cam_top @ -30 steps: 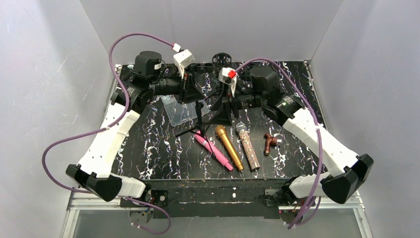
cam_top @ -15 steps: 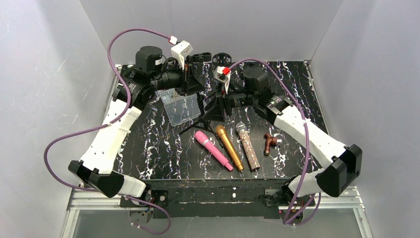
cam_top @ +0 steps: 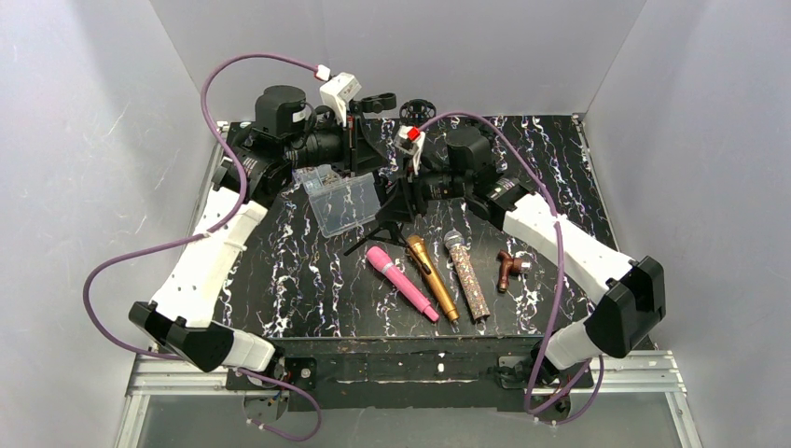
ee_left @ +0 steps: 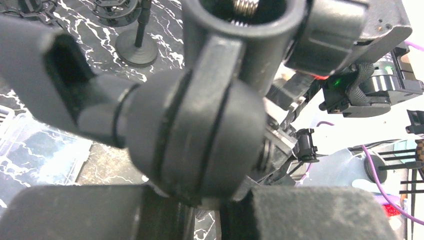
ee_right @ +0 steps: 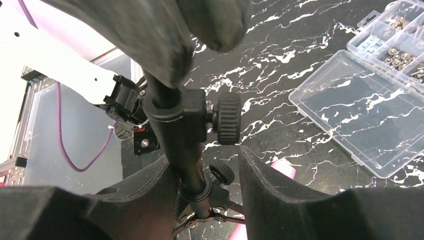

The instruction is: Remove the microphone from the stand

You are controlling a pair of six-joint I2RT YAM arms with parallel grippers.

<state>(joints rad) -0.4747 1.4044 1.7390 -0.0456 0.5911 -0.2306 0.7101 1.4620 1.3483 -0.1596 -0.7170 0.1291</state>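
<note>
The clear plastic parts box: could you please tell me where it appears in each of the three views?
Top external: the clear parts box sits left of centre, beside the stand.
Left wrist: lower left edge, behind the stand's joint.
Right wrist: upper right, lid open, right of the stand's pole.
Shared landmark: the stand.

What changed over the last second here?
The left gripper, shut on the stand, lifted its head up and back. The right gripper slid left to straddle the stand's pole, jaws narrowing but not yet clamped. The pink microphone, gold microphone, glitter microphone and brown fitting stayed put.
</note>
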